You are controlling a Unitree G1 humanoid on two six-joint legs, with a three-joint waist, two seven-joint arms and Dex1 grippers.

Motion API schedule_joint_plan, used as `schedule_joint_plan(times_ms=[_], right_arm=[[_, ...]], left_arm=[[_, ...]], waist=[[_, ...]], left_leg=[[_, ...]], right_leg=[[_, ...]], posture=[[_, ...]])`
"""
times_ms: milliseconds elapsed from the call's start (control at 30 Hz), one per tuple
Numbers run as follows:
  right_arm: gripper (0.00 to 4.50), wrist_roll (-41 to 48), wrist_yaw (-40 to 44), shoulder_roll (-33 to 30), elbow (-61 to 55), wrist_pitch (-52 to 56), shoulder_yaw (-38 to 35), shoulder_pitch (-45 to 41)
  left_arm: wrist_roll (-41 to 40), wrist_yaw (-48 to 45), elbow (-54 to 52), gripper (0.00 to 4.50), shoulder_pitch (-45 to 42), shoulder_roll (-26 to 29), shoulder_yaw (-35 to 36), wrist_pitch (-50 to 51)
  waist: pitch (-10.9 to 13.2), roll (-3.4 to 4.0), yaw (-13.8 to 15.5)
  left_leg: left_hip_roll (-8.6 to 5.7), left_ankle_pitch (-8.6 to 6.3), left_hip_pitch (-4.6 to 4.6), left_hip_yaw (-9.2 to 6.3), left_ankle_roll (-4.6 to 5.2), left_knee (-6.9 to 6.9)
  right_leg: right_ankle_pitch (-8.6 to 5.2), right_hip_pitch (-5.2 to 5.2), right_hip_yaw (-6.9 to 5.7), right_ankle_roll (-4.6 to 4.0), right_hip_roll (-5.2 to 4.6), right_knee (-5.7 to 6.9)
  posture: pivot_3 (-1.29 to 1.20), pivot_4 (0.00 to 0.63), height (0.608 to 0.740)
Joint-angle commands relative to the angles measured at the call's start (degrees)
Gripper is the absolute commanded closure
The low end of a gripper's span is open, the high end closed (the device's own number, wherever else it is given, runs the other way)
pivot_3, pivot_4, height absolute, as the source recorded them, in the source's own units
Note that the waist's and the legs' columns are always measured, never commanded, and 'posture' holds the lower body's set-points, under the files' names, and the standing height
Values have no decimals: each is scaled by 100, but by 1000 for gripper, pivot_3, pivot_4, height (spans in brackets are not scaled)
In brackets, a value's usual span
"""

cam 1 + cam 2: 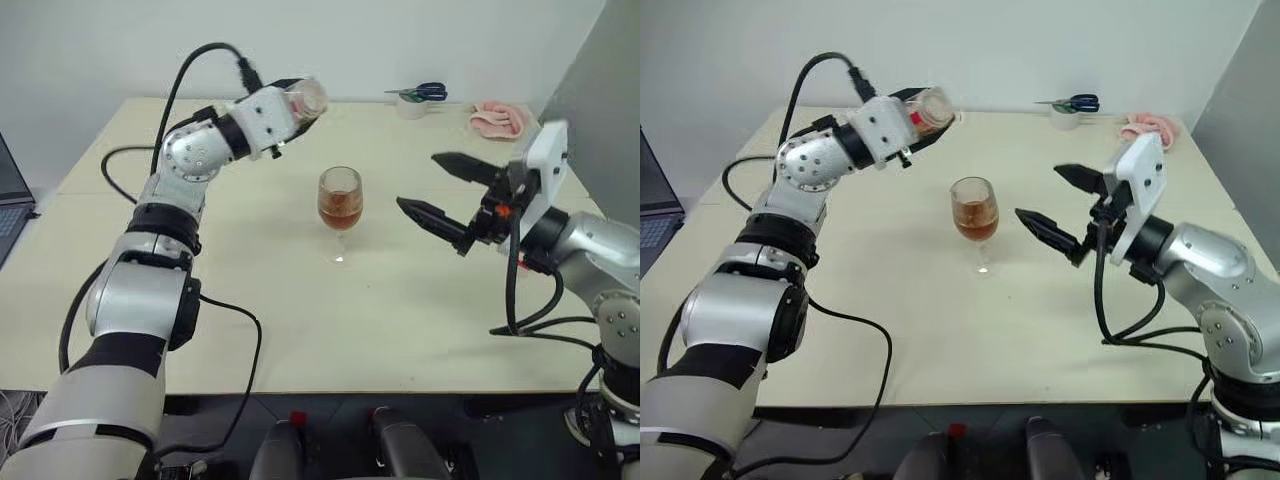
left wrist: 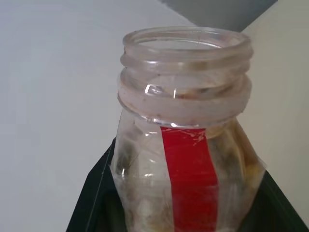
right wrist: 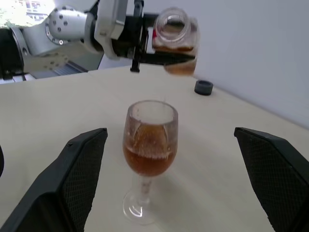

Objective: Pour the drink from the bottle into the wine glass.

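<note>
Drink (image 3: 147, 162) now sits in the glass (image 1: 340, 205), which stands upright near the middle of the table (image 1: 400, 310) — we see it about half full, reddish-brown. We hold the bottle (image 3: 176, 41) with our left gripper (image 1: 290, 110), fingers tight on its body, up in the air behind and to the left of the glass. Its neck is open, without cap, and only a little liquid shows inside. Our right gripper (image 1: 435, 190) hangs just right of the glass — fingers wide apart, holding nothing.
</note>
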Motion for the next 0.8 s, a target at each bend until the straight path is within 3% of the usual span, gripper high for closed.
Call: schedule_joint_plan(times_ms=[33, 267, 400, 600, 800], right_arm=[[0, 97, 192, 83, 230, -14, 209, -717], [0, -111, 671, 478, 1060, 174, 1105, -1906], [0, -261, 997, 776, 1347, 204, 1652, -2218], [0, -375, 1282, 1011, 1501, 158, 1768, -2372], [0, -401, 1439, 981, 1486, 226, 1773, -2355]], left_arm=[[-923, -209, -992, 2734, 391, 208, 737, 1258], [-1940, 765, -3390, 2735, 2119, 282, 1881, 4313], [-2286, 1379, -4143, 2735, 3008, 23, 2365, 5057], [-2326, 1662, -4887, 2735, 3836, -228, 2330, 5469], [-2343, 1802, -5208, 798, 4127, -295, 2363, 5659]], waist=[[0, 0, -34], [0, 1, -71], [-1, 1, -49], [-3, -3, 81], [-3, -3, 104]], left_leg=[[1, 0, 2, 0, 0, 2], [9, 0, 5, -14, 0, 5], [6, 0, 2, -24, 0, 11], [1, 0, -5, -31, -1, 14], [0, 0, -3, -29, -1, 13]], right_leg=[[0, 0, 1, 0, 1, 1], [-2, -3, -10, -4, 1, 20], [-2, -1, -22, -6, -7, 22], [-2, 0, -35, -6, -17, 17], [-2, 2, -35, -6, -17, 12]], posture=[[0, 150, 740], [0, 150, 740], [0, 150, 740], [0, 150, 740], [0, 150, 740]])
